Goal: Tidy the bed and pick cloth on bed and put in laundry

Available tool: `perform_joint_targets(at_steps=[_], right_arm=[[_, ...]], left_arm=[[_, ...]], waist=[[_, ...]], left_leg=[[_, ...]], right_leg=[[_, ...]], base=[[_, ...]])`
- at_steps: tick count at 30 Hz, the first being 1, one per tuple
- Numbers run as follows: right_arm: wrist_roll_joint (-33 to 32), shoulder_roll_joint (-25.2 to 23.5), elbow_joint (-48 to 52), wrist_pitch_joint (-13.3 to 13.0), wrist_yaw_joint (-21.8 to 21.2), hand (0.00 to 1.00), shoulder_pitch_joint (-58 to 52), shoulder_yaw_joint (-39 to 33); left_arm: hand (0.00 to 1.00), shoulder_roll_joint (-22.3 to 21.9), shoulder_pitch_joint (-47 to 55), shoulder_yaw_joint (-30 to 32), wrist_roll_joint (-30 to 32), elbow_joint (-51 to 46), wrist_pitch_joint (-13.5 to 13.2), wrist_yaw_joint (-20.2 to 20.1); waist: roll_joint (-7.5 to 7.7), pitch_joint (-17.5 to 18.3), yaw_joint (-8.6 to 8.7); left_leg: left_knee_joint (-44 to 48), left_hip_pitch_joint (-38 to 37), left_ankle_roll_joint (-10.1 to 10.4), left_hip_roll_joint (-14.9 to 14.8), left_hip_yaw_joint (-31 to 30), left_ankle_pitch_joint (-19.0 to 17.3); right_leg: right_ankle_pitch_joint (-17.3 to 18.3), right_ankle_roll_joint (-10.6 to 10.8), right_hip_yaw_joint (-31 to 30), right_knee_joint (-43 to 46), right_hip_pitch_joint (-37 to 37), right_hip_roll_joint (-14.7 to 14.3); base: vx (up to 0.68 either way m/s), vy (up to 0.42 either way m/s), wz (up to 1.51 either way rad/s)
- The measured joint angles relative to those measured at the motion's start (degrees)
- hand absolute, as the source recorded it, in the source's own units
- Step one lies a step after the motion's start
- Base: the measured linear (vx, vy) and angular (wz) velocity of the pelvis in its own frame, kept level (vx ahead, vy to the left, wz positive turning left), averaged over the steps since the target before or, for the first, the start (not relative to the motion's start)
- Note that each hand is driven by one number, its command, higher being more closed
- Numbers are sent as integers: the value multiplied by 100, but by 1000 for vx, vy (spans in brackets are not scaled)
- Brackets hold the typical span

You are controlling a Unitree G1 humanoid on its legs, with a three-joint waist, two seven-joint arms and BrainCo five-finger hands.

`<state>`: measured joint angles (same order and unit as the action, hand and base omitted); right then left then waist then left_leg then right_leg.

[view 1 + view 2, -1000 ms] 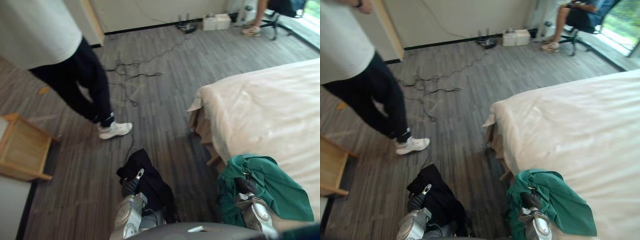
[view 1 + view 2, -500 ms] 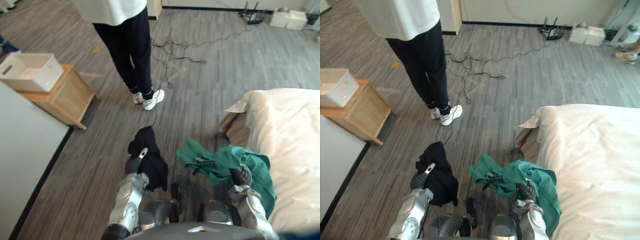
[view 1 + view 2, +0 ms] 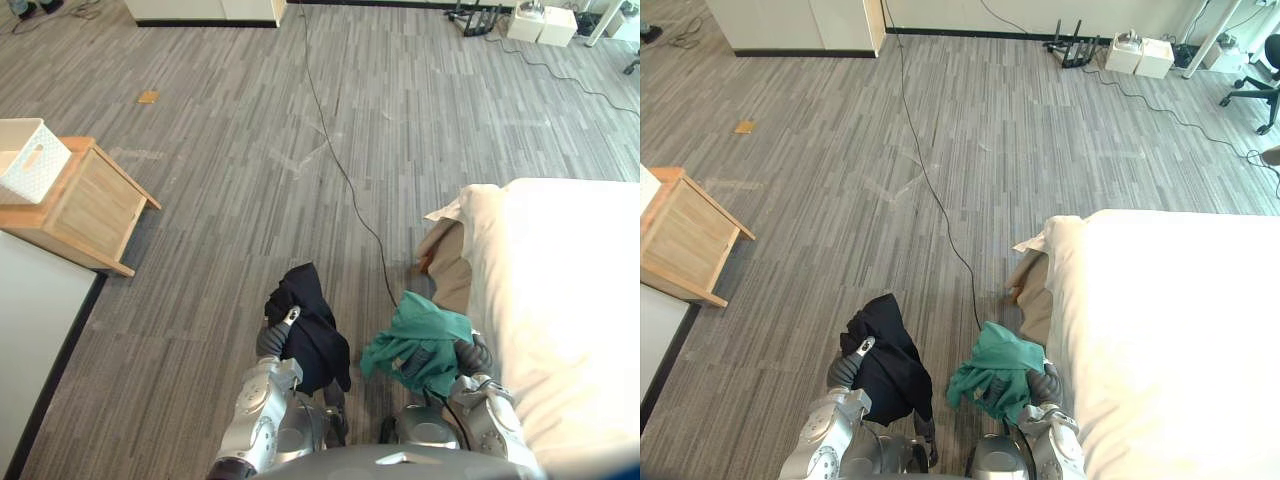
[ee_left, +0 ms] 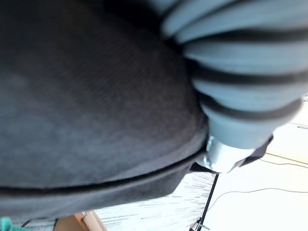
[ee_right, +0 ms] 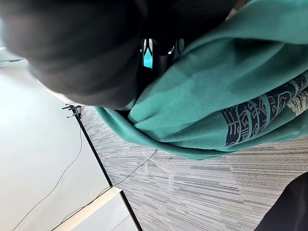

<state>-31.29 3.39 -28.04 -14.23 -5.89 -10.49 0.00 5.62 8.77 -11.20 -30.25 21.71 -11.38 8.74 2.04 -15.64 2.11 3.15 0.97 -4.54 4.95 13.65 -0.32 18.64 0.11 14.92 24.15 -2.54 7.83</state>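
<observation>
Two cloths are held in the robot's hands above the grey plank floor [image 3: 250, 150], both off the bed [image 3: 570, 300] and near its corner. The right hand [image 3: 472, 355], just beside the bed's side, is clenched round a bunched green cloth [image 3: 425, 335] with a dark print. The bundle bulges out of the fist on the side away from the bed, and I cannot tell whether it brushes the bed's edge. The left hand [image 3: 268, 342], farther from the bed, is closed on a black cloth [image 3: 312, 335]. This cloth rises over the hand and hangs down on the side facing the bed. The two cloths are near each other but apart, with a strip of floor between them. The bed has a pale, smooth cover, and at its corner a tan base shows under a lifted flap. Well apart from the bed, across the floor, stands a wooden side table [image 3: 85, 205] with a white basket [image 3: 28, 160] on top.
</observation>
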Motion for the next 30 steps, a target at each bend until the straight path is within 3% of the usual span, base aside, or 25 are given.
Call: perform_joint_targets(at_steps=[6,12,14,15,16,17,18,20,23,24,25,26,28,30], right_arm=[[0,-37,41,41,80,100,-67,126],[0,-123,183,320,240,100,-259,373],[1,-78,182,384,273,100,-287,451],[2,-54,179,394,278,100,-281,477],[3,-56,177,395,278,100,-283,478],[3,-52,169,398,278,100,-327,492],[3,-38,166,395,271,100,-335,494],[3,3,153,376,257,100,-335,497],[9,11,122,374,244,100,-268,494],[12,9,119,378,245,100,-273,496],[17,8,122,385,251,100,-283,495],[23,8,120,402,258,100,-298,508],[27,20,119,430,259,100,-342,579],[26,36,116,446,257,100,-330,698]], left_arm=[[100,-6,214,-194,-23,8,-10,39],[100,-12,630,-600,-174,7,-110,46],[100,-43,694,-707,-277,1,-228,37],[100,-59,679,-705,-290,1,-265,35],[100,-55,669,-700,-290,0,-266,35],[100,-49,632,-649,-292,-1,-284,26],[100,-49,628,-628,-297,2,-289,0],[100,-51,609,-625,-297,1,-298,-96],[100,-80,544,-629,-370,0,-302,-202],[100,-91,499,-628,-414,-2,-302,-214],[100,-127,529,-631,-428,-1,-302,-215],[100,-164,572,-638,-482,0,-302,-214],[100,-220,680,-648,-500,-2,-306,-213],[100,-236,801,-648,-499,0,-321,-210]], waist=[[-108,80,-5],[-212,288,-13],[-236,319,-81],[-270,328,-148],[-271,327,-147],[-279,317,-160],[-318,295,-154],[-353,302,-154],[-388,167,-155],[-406,134,-159],[-468,101,-153],[-491,88,-138],[-490,87,-163],[-487,83,-199]], left_leg=[[-309,-226,-40,26,-21,153],[-612,-458,75,36,-137,289],[505,63,217,-154,22,-251],[1503,543,267,-376,191,-463],[1737,660,272,-437,230,-482],[2848,1093,286,-763,448,-493],[3327,1195,263,-939,489,-478],[3542,1168,236,-1010,463,-461],[3388,1085,271,-1013,438,-455],[3338,1083,386,-977,418,-581],[2825,1012,560,-876,274,-744],[2300,1011,611,-839,249,-722],[1580,1006,703,-838,273,-486],[1322,1001,622,-907,328,-124]], right_leg=[[-11,26,1,-351,-238,-70],[-12,27,13,-888,-561,-193],[-32,-26,11,-952,-595,-227],[-60,-78,4,-1022,-621,-303],[-70,-94,6,-1033,-637,-324],[-87,-119,4,-1094,-779,-421],[-80,-130,-3,-1127,-917,-495],[-47,-186,-79,-1146,-1034,-535],[-89,-270,-285,-1139,-1066,-567],[-102,-299,-303,-1150,-1071,-562],[-102,-345,-321,-1178,-1084,-562],[-80,-373,-336,-1236,-1102,-571],[-47,-349,-379,-1342,-1219,-608],[107,-316,-499,-1386,-1339,-655]], base=[[3,-16,-1],[14,-96,7],[47,-95,-8],[69,-76,-15],[78,-73,-8],[67,-82,-7],[38,-58,-14],[10,-31,-21],[14,-2,-24],[-9,18,-20],[-29,35,-16],[-24,42,-14],[22,62,-14],[144,140,-22]])
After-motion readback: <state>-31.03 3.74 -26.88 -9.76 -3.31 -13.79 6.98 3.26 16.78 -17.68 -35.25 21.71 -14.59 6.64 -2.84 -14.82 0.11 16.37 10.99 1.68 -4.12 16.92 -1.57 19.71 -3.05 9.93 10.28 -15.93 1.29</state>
